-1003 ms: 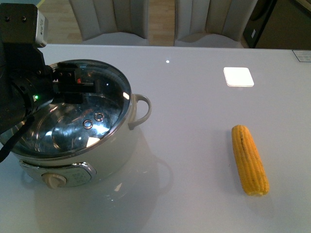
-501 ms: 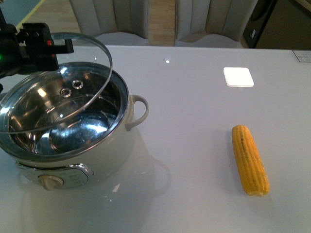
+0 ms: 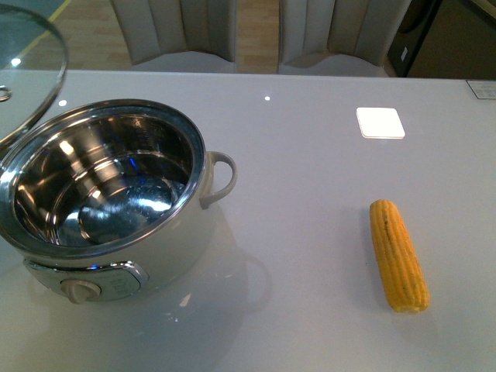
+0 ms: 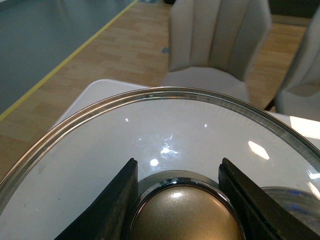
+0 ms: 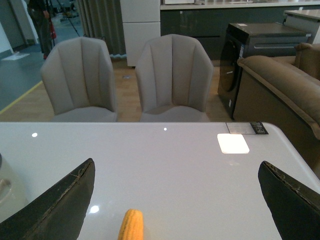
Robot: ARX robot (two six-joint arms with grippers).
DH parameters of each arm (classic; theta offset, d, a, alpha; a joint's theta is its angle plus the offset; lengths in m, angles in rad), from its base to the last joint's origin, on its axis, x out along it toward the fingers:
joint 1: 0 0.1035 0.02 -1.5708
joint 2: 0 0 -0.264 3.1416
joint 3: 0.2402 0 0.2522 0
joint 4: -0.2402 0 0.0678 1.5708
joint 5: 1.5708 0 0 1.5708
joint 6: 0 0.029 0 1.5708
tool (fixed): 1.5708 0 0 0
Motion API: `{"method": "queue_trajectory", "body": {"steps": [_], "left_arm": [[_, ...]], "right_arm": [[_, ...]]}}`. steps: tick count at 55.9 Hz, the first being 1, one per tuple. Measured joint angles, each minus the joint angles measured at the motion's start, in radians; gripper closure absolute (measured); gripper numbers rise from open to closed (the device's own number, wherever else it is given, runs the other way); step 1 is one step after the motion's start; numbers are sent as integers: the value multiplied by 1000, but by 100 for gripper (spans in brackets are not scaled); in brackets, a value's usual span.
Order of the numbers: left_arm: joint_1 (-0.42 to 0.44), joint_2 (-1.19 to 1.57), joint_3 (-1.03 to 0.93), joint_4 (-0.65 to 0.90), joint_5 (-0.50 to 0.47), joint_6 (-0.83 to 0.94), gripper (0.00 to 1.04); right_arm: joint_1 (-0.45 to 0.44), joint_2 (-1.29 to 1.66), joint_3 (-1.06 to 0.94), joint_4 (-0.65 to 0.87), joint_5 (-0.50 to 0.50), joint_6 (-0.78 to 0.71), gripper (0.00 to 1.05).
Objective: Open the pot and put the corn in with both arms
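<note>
The cream-white pot (image 3: pixel 178 240) stands open at the table's left, its steel bowl empty, dial knob (image 3: pixel 81 291) facing me. The glass pot lid (image 3: pixel 31 70) hangs tilted at the far left, up above the pot. In the left wrist view my left gripper (image 4: pixel 181 200) is shut on the lid's gold knob (image 4: pixel 182 215), with the glass rim (image 4: pixel 165 93) arching ahead. The corn (image 3: pixel 397 254) lies on the table at the right. In the right wrist view my right gripper (image 5: pixel 177 200) is open and empty above the corn's tip (image 5: pixel 131 226). Neither arm shows in the front view.
A white square patch (image 3: pixel 380 122) shows on the glossy white table (image 3: pixel 310 194), beyond the corn. Two grey chairs (image 3: pixel 174 35) stand at the table's far edge. The pot's loop handle (image 3: pixel 221 178) points toward the table's middle. A sofa (image 5: pixel 280 85) stands off to the right.
My left gripper has lifted the lid off the pot and carried it up and to the left, almost out of the front view. The pot now stands uncovered. The corn has not moved.
</note>
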Motion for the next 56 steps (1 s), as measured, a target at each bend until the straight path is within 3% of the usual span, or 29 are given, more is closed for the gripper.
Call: {"method": "queue_trajectory", "body": {"steps": [13, 23, 35, 56], "left_arm": [[271, 28, -63, 102, 94, 64, 63], [379, 140, -92, 184, 124, 106, 63], [430, 290, -88, 242, 127, 113, 63], [416, 501, 61, 262, 111, 113, 63]], "right_arm": [[0, 0, 0, 0, 0, 0, 9], [0, 0, 0, 0, 0, 0, 9], [0, 0, 0, 0, 0, 0, 9], [0, 0, 0, 0, 0, 0, 9]]}}
